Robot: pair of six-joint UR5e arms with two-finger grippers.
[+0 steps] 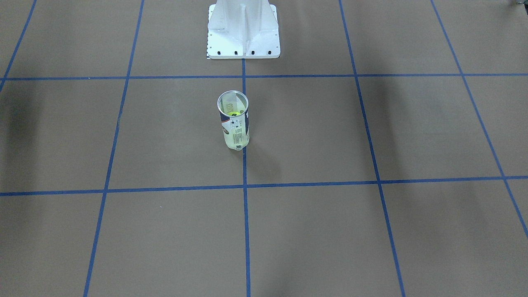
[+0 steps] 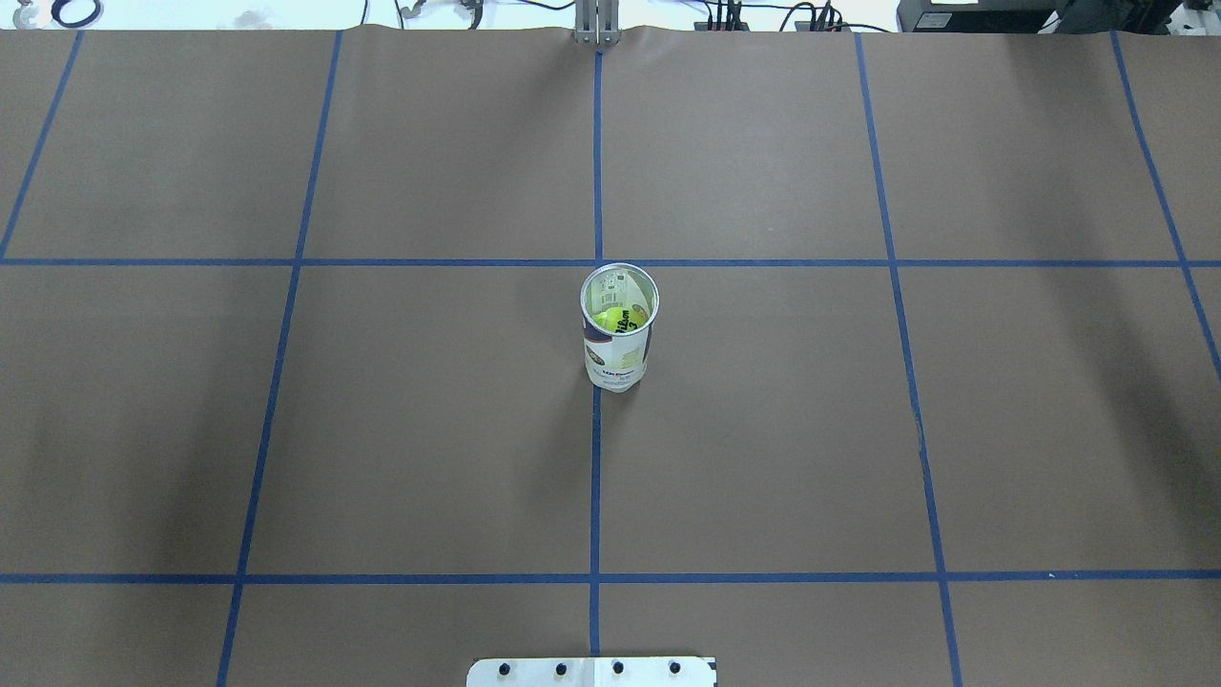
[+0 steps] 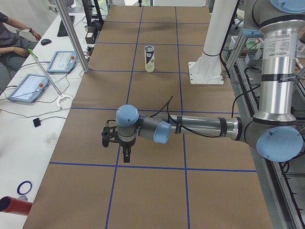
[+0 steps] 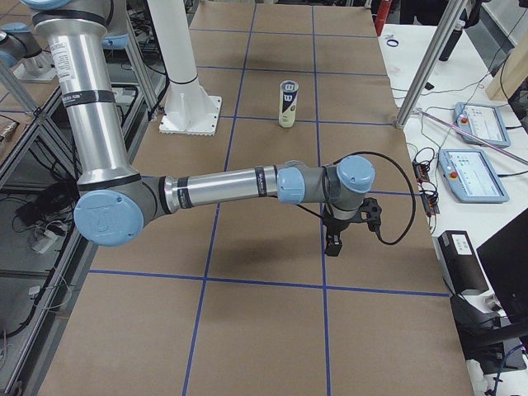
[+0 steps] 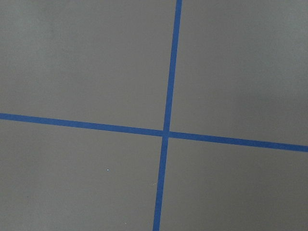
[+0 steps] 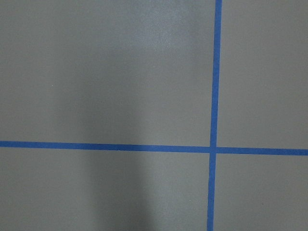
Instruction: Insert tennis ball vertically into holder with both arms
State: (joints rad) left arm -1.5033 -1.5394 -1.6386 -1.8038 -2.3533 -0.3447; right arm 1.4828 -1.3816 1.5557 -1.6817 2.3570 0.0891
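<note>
The holder [image 2: 619,329], a clear can with a white and navy label and a silver rim, stands upright at the table's centre, also seen as the holder [image 1: 234,121], [image 3: 149,58], [image 4: 288,103]. A yellow tennis ball [image 2: 618,320] lies inside it, low under the rim. My left gripper [image 3: 126,154] hangs over the table far from the holder; it shows only in the left side view, so I cannot tell whether it is open or shut. My right gripper [image 4: 332,242] is likewise far away, and I cannot tell its state. Both wrist views show only brown table and blue tape.
The white pedestal base [image 1: 243,37] stands behind the holder, at the robot's side. Side desks carry control tablets [image 3: 28,88] [image 4: 474,173] and cables. A person [image 3: 12,38] sits at the desk in the left side view. A red cylinder [image 3: 12,205] lies there too.
</note>
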